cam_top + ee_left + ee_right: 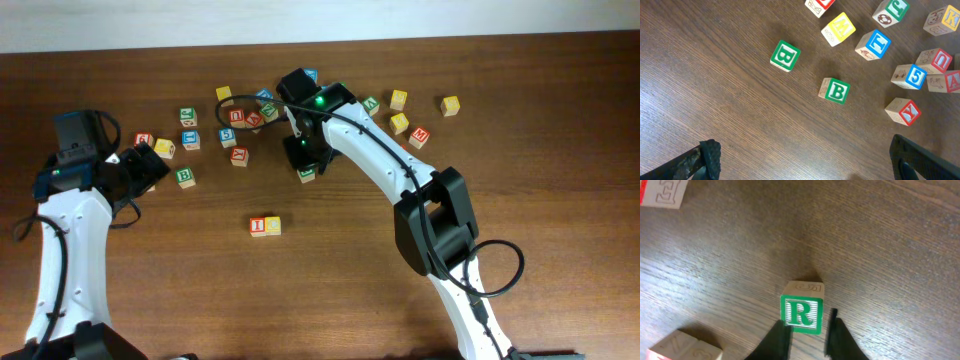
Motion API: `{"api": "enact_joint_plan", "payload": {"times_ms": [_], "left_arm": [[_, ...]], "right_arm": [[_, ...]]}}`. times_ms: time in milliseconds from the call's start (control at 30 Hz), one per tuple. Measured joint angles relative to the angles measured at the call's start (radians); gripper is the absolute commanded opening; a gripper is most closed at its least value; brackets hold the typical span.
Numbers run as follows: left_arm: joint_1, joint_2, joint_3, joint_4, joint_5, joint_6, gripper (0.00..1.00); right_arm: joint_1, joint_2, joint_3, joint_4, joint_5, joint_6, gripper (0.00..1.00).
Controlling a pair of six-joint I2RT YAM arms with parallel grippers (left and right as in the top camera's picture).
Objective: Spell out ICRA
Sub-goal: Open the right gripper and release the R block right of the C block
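Two green B cubes [785, 55] [835, 91] and one green R cube [801, 314] show

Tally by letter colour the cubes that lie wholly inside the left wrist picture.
Green: 2, left B, right B
Blue: 2, T, 5
Red: 2, U, Y
Yellow: 1, M
Total: 7

- R cube [307, 176]: from overhead, partly hidden under the right arm [345, 125].
- White block [662, 192]: cut off at the far-left corner.
- Two blocks [682, 350]: cropped by the near edge.
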Motion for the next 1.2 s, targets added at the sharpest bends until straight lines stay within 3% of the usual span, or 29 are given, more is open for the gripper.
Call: {"api": "enact_joint_plan", "payload": {"times_ms": [100,233,667,900,1033,1200], "left_arm": [[0.0,0.0,0.0,0.0,0.0,0.0,0.99],[0.0,0.0,0.0,0.0,0.0,0.0,0.99],[0.0,0.0,0.0,0.0,0.0,0.0,0.99],[0.0,0.0,0.0,0.0,0.0,0.0,0.99],[0.0,0.0,0.0,0.0,0.0,0.0,0.99],[0.0,0.0,0.0,0.0,0.0,0.0,0.99]], "right_arm": [[0.0,0.0,0.0,0.026,0.0,0.0,0.81],[0.0,0.0,0.0,0.032,0.0,-0.001,1.0],[0.0,0.001,-0.07,0.037,0.0,-0.002,0.99],[0.0,0.002,-0.086,0.069,0.0,0.007,0.5],[0.0,0.002,-0.086,0.051,0.0,0.001,0.47],[0.0,0.002,-0.086,0.029,-0.019,0.004,0.36]]}}
